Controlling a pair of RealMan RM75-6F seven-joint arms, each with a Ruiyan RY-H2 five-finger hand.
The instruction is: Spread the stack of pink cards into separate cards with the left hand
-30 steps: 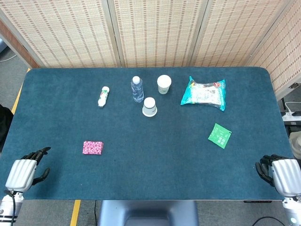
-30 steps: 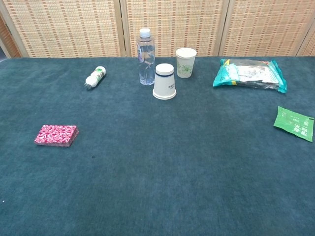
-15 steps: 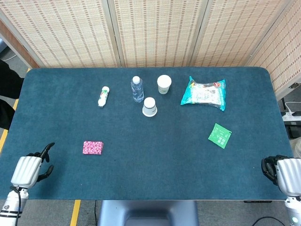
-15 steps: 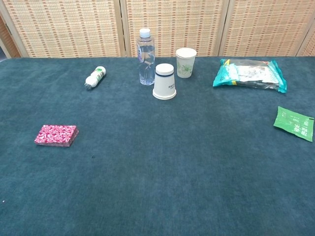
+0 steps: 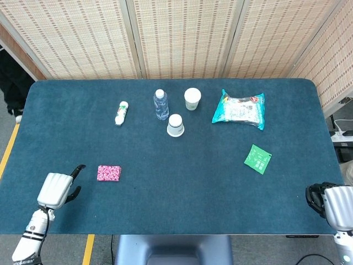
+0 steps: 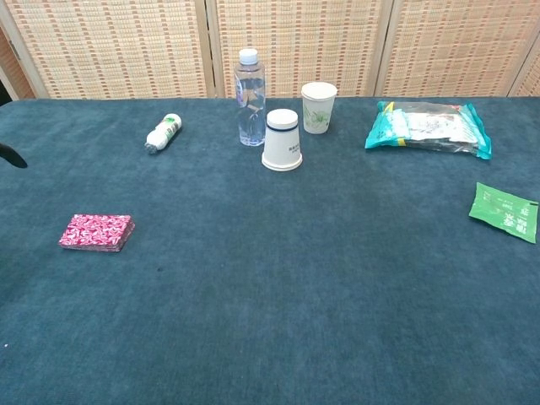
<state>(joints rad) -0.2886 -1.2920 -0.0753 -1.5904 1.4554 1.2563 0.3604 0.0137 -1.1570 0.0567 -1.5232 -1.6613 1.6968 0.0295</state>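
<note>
left hand (image 5: 57,190) fingers spread, empty | right hand (image 5: 330,201) fingers curled | teal table (image 5: 176,193) | woven screens (image 5: 182,36)

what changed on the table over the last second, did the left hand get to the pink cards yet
The left hand has moved in over the table toward the stack of pink cards, fingers apart, but is not touching it yet. Nothing was gripped or released. The right hand shifted slightly at the table's right edge. The cards, bottles, cups and packets stayed put.
</note>
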